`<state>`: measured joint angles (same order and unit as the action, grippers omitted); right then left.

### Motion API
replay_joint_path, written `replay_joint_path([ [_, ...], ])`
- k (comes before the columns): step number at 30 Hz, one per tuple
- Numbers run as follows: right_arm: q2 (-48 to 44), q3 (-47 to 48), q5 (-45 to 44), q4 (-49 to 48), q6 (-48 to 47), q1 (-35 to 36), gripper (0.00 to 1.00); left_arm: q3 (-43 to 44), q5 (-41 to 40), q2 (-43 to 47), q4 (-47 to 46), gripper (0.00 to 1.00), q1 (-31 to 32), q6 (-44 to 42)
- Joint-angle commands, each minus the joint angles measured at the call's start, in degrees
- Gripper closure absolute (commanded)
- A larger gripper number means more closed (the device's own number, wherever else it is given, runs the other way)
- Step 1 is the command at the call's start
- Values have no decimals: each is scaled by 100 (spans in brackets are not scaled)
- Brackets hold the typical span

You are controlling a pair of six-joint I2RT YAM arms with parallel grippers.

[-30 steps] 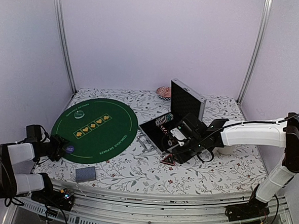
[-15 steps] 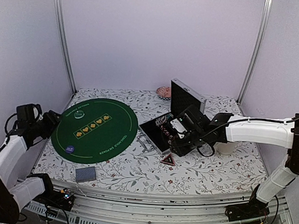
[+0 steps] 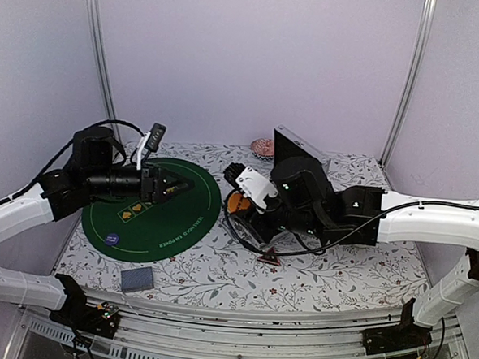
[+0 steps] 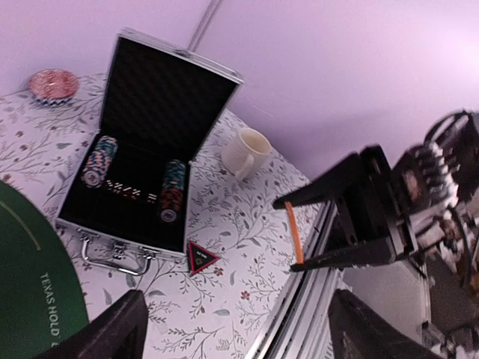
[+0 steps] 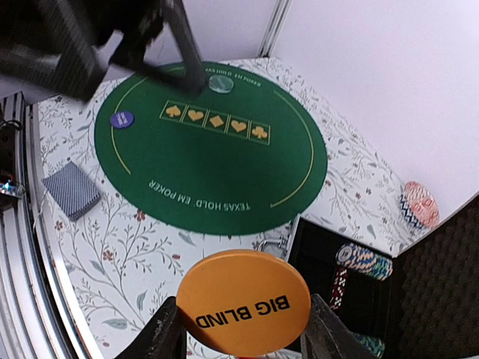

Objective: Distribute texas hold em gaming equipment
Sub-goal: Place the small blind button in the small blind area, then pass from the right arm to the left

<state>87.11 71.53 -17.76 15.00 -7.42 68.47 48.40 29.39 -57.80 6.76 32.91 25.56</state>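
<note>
The right gripper (image 5: 243, 333) is clamping the orange button (image 5: 243, 301) by its rim between both fingers (image 5: 163, 335), with the printed face, BIG BLIND, turned up toward the wrist camera. The button is hanging in the air above the floral cloth (image 3: 217, 276), roughly between the edge of the green mat (image 3: 180, 225) and the open case (image 4: 168, 97). The exact spot below it is hard to fix from the top view. The left gripper (image 3: 172, 183) is hovering over the far half of the green mat, its fingers (image 4: 112, 329) spread wide and holding nothing. A deck of cards (image 3: 137, 279) is lying back-up on the cloth near the front edge, off the mat. A blue chip (image 3: 112, 238) is sitting on the mat close to its near-left rim. Rolls of striped chips (image 4: 172, 191) are lying in the case's black-lined tray, with the lid standing upright behind them. A pink-red patterned bowl is resting on the cloth at the back, apart from the case. A cream mug (image 4: 245, 152) is standing beside the case. A black triangle (image 4: 200, 256) with a red border is lying flat just in front of the case handle.
</note>
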Motion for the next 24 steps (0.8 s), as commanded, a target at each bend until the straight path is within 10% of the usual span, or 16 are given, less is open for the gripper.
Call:
replay_joint_path([
  [1,332,385,-502,-530,-506,198,70,92,488,-144,-494,9,800,-612],
  [8,686,656,-749,-625,-747,448,70,2,11,-425,-402,17,961,-723],
  [17,895,828,-860,-633,-1012,577,70,-129,-690,-676,-545,56,961,-653],
  [24,912,784,-872,-654,-1051,589,70,-201,96,-847,-913,66,957,-607],
])
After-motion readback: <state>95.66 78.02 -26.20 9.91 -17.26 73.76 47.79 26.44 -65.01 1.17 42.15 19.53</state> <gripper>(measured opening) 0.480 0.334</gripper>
